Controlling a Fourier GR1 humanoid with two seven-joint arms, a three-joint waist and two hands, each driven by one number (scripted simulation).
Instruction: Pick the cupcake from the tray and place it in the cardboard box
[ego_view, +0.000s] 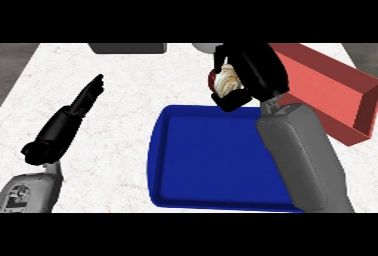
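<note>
Left hand at view's left over bare counter, fingers straight and relaxed, pointing up-view, holding nothing; resting, well apart from the tray. Grey left forearm cut off at the lower edge.

Blue tray at centre, raised rim, its right part hidden under the right forearm, its inside bare where visible.

Right hand above the tray's far edge, fingers curled round the cupcake. Cupcake off the tray, held up between tray and box; only a pale swirled side and a bit of red at its left show, rest hidden by the hand.

Red cardboard box at right, open, tilted in view, near corner just beside the forearm; part of its left wall hidden behind the hand.

White marbled counter. Dark grey object at the top edge, cut off, cannot tell what. Pale rounded thing beside it, mostly hidden. Grey floor past the counter's left edge.
</note>
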